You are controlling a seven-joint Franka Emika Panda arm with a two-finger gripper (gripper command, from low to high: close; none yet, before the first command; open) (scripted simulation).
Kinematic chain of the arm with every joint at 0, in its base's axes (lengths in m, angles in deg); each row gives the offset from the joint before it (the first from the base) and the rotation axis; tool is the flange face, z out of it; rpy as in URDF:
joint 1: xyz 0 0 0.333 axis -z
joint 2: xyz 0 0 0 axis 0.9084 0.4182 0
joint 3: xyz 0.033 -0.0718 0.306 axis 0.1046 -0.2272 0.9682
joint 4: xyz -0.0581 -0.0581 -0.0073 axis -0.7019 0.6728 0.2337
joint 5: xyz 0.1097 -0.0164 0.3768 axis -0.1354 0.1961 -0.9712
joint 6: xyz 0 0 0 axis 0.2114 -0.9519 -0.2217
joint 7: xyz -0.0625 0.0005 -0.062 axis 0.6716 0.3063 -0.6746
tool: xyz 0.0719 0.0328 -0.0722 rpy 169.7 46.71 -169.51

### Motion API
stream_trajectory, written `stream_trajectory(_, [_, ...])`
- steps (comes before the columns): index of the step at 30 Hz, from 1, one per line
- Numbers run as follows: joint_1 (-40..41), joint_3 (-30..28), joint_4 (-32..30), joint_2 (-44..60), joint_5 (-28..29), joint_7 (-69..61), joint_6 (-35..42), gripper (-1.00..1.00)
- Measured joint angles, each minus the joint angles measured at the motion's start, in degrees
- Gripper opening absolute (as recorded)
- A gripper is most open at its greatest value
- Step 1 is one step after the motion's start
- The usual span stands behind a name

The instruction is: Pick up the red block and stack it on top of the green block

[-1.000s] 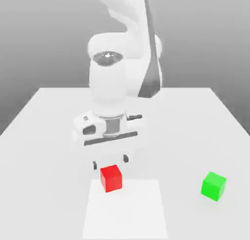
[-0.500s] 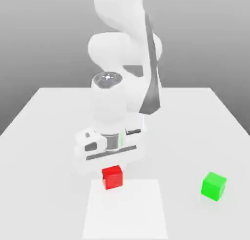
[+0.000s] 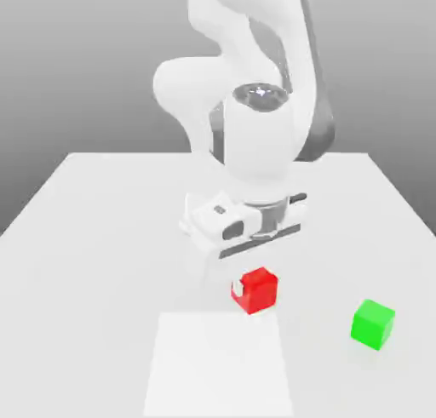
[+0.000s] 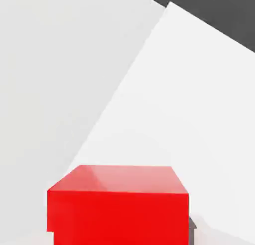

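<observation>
The jaws [image 3: 254,290] grip the red block [image 3: 258,291] (apparently raised).

Red block [image 3: 256,291] — exterior view's left of the green block [image 3: 372,324], well apart.

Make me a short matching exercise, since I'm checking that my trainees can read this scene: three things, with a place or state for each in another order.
1. red block
2. green block
3. gripper

A. on the table, at the exterior view's right
B. closed on a block
C. held, off to one side of the green block

Pairs: 1-C, 2-A, 3-B
</observation>
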Motion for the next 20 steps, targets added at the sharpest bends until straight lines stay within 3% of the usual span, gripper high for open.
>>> stream_trajectory(11, [-14.0, 6.9, 8.2, 3.1, 1.3, 8.5, 5.1, -1.0])
stream_trajectory(17, [-17.3, 4.0, 9.7, 13.3, 6.7, 13.2, -3.4, -1.0])
stream_trajectory(18, [-17.5, 3.5, 9.8, 14.6, 7.5, 13.8, -4.6, 1.0])
stream_trajectory(20, [-17.5, 3.5, 9.8, 14.6, 7.5, 13.8, -4.6, 1.0])
